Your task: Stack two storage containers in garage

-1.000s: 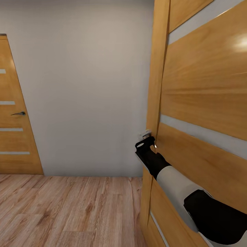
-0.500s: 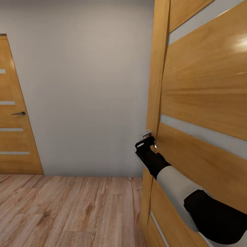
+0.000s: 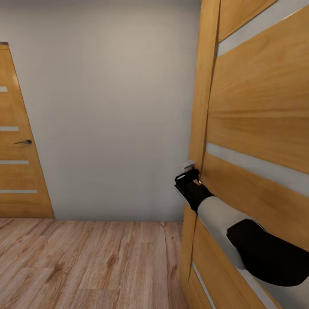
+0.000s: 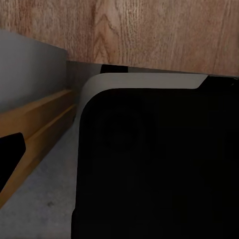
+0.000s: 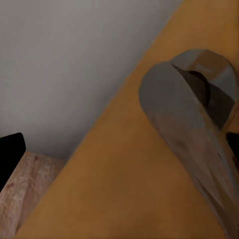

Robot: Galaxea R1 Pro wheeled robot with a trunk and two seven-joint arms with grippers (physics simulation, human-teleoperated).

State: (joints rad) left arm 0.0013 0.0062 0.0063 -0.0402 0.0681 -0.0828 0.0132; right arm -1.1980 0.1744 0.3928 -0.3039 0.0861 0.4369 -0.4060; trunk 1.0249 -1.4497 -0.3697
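Nearest to me, the right arm (image 3: pixel 240 240): black elbow joint, white forearm, black wrist, reaching forward and up along the face of the open door (image 3: pixel 257 124); the door is orange wood with pale horizontal strips, standing close on my right, its edge turned toward me.

Right gripper (image 3: pixel 189 177): black, at the door's edge, just below a small pale fitting (image 3: pixel 189 164) on that edge; in the right wrist view the grey handle (image 5: pixel 191 124) lies very close to the camera, its lever running slantwise over the orange door face (image 5: pixel 124 189); one dark fingertip (image 5: pixel 10 157) shows at each side of the frame; whether the fingers stand apart, together or clamped on the handle I cannot tell.

Left wrist view: a large black, round-cornered part (image 4: pixel 154 169) with a pale rim, too close for me to name; one dark fingertip (image 4: pixel 10 149) at the side; a strip of orange wood (image 4: pixel 35 124), a grey surface (image 4: pixel 40 199) and wood-grain planks (image 4: pixel 149 30) behind; I cannot tell how the left fingers stand.

Below and ahead, the plank floor (image 3: pixel 86 262): light wood, running to the far wall.

Farthest, a plain pale grey wall (image 3: pixel 107 107); at its left a second door (image 3: pixel 17 167) of the same orange wood, closed, with a dark lever handle (image 3: pixel 23 142).

The storage containers: not among these items; I am in the hallway with the orange doors.
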